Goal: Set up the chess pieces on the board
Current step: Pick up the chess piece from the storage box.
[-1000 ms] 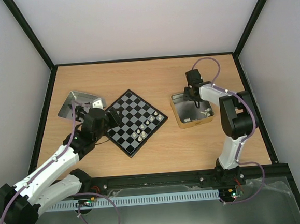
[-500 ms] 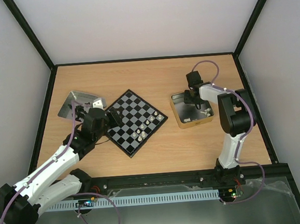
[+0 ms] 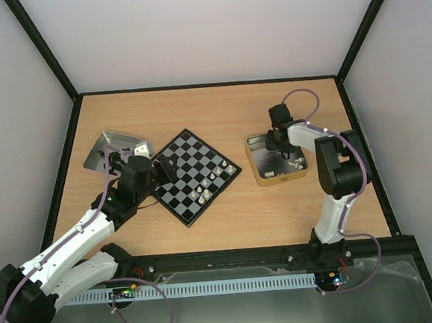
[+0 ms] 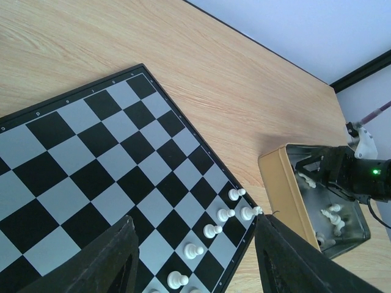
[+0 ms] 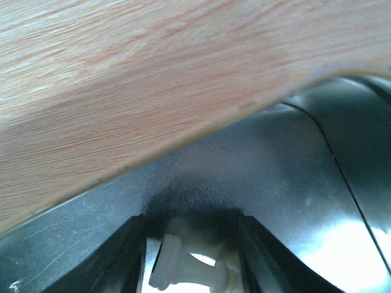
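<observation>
Piece point(image 5: 183, 271) lying flat in the tin point(image 3: 266, 175), with the right hand point(image 5: 190, 262) astride it.

The piece rests on its side on the tin floor, between the right hand's fingers point(image 5: 131, 256), its long axis running across the gap from one finger toward the other. The gap is moderate; whether the fingers are pressing on the piece cannot be told. Other loose pieces point(image 4: 333, 213) lie nearby in the tin. The tin sits on the counter point(image 3: 219, 109) to the right of the board point(image 3: 190, 171), apart from it. A short row point(image 4: 214, 231) stands along the board edge nearest the tin. The left hand point(image 4: 192, 256) hovers over the board's left corner, wide and empty, well away from the tin, so the right arm is the nearer. Judgement: gripped end to end, the piece may pivot or slip.
</observation>
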`<move>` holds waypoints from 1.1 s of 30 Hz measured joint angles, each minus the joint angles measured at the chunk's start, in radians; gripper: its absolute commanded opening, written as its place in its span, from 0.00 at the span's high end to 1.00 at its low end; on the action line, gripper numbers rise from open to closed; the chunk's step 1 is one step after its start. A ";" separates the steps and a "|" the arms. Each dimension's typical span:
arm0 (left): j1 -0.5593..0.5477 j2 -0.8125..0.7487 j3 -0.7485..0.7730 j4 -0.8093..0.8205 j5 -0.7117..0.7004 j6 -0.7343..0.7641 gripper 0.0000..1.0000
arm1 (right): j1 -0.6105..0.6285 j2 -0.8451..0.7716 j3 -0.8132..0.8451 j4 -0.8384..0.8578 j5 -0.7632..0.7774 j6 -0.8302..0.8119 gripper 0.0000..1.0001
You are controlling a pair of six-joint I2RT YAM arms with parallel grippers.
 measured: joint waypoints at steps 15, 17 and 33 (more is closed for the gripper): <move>0.000 0.004 0.000 0.001 0.003 0.000 0.46 | 0.002 -0.067 -0.066 -0.046 -0.080 0.024 0.47; 0.001 0.004 -0.002 0.005 0.004 0.000 0.46 | 0.009 -0.077 -0.080 -0.046 -0.075 0.022 0.47; 0.003 0.005 -0.011 0.016 0.014 -0.006 0.46 | 0.030 -0.079 -0.090 -0.045 0.021 0.025 0.59</move>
